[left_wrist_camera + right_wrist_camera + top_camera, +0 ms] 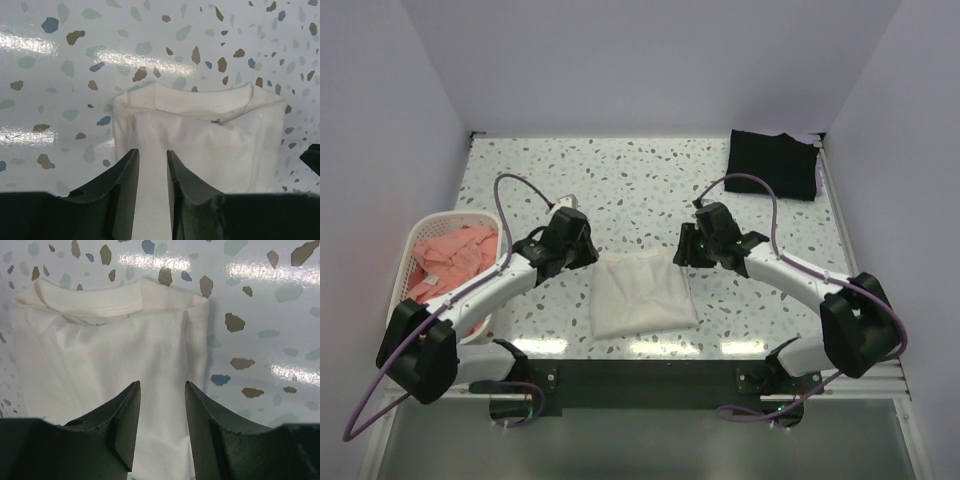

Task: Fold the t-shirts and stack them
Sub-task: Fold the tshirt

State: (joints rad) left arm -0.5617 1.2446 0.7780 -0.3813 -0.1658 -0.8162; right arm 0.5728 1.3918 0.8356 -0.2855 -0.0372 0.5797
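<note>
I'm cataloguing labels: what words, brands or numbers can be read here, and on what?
None can be read. The folded white t-shirt shows no print; a dark speck on it is too small to read. The black t-shirt and basket show none.

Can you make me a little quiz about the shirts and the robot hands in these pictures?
1. What colour is the folded t-shirt near the left gripper and the right gripper? A black, B white, C pink.
2. True or false: both grippers have their jaws apart.
3. Fill in: the pink t-shirts lie in the white ____.

Key: 1 B. 2 True. 3 basket.
</note>
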